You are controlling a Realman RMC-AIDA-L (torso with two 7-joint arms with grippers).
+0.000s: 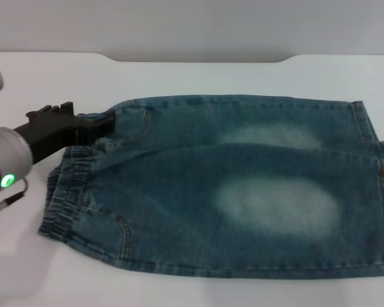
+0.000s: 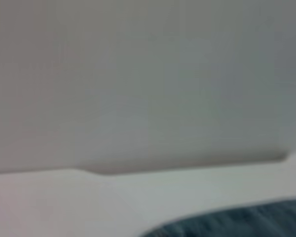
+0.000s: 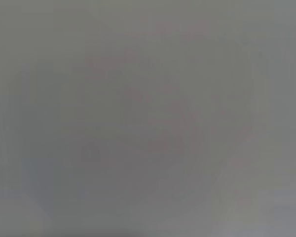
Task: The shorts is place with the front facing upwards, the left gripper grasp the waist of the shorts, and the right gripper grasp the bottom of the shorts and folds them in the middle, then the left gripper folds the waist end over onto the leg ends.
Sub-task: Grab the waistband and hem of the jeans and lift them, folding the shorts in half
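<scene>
Blue denim shorts (image 1: 243,198) lie flat on the white table (image 1: 179,77), spread out with the two legs side by side. The elastic waist (image 1: 67,192) is at the left and the leg ends (image 1: 381,192) are at the right. My left gripper (image 1: 109,123), black on a silver arm, reaches in from the left, and its tip hovers over the far corner of the waist. A strip of the denim (image 2: 237,222) shows at the edge of the left wrist view. The right gripper is out of view, and the right wrist view is a blank grey.
The table's far edge (image 1: 198,61) has a shallow notch against a grey wall. Bare white tabletop surrounds the shorts on the far side, the left and the near side. The leg ends reach the right edge of the head view.
</scene>
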